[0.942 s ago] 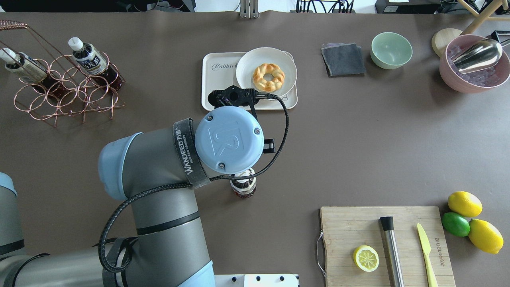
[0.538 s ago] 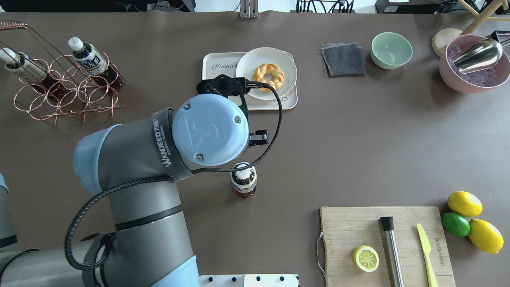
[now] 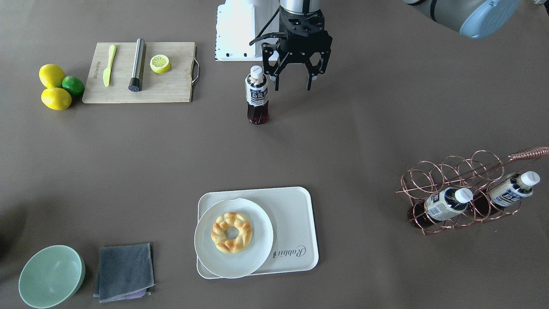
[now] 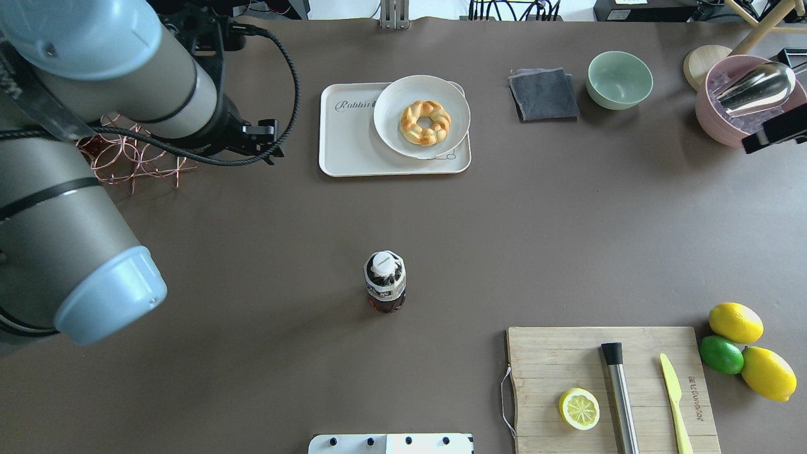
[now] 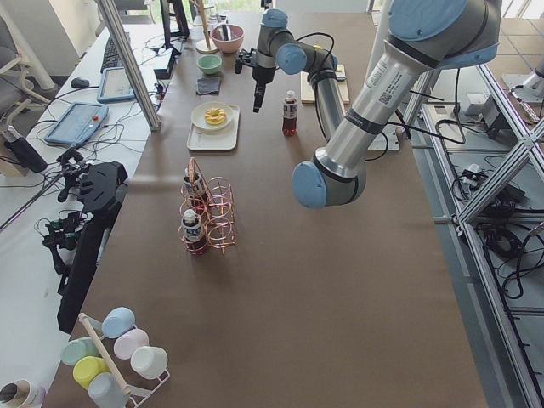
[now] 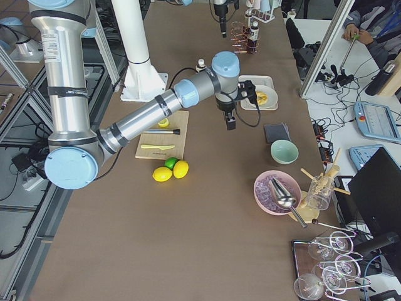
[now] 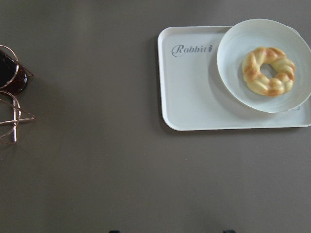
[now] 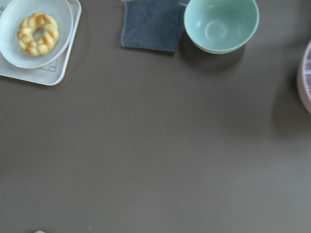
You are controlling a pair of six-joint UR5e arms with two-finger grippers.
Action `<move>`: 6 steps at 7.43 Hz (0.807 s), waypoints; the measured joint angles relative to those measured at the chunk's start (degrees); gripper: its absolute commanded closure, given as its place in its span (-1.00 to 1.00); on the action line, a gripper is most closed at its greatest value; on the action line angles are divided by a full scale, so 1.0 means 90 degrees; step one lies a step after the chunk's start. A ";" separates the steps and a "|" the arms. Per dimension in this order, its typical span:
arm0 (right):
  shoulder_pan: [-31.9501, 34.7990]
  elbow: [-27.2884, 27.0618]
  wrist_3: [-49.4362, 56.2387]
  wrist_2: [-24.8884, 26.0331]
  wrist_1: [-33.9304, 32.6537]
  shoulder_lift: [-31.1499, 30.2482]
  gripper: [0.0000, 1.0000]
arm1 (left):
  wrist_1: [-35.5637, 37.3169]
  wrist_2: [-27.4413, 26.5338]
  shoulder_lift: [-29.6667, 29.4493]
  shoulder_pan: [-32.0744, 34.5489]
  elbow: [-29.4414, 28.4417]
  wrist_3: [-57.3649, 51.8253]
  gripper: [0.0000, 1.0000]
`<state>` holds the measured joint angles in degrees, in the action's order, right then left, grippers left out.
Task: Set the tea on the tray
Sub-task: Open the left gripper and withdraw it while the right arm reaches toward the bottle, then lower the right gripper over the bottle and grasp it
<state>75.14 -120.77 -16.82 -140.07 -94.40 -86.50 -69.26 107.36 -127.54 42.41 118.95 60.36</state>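
1. Brown tea (image 4: 385,284) in its clear, white-capped bottle stands upright on the bare desk (image 4: 504,239), well apart from the tray (image 4: 350,135).
2. By my reading the placing is not yet done: the bottle has to be gripped, carried across and set down on the tray.
3. A round plate (image 4: 386,120) with a bread ring (image 4: 410,123) takes up one side of the tray. The lettered side is bare and looks like the room for the bottle.
4. A second bottle (image 3: 444,205) and a third bottle (image 3: 508,191) rest tilted in the wire rack (image 3: 529,151), away from the tray.
5. The left claw (image 3: 292,88) hangs released, its fingers spread wide with nothing between them. In the front view it is just beside the tea and seems to touch neither bottle nor desk.
6. The right claw (image 6: 229,124) points down over the desk. In the right-side view it shows between the tray and the cutting board (image 6: 169,139). I cannot tell whether it is released or clenched.
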 measured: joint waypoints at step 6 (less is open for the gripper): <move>-0.4567 -0.0396 -0.5266 0.3095 -0.0883 0.3274 -0.99 | -0.0048 0.1923 0.1543 0.2260 -0.0124 -0.3315 -0.63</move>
<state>34.04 -124.34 -64.22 -112.21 -102.35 -57.03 -69.69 124.66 -113.66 62.75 117.83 30.53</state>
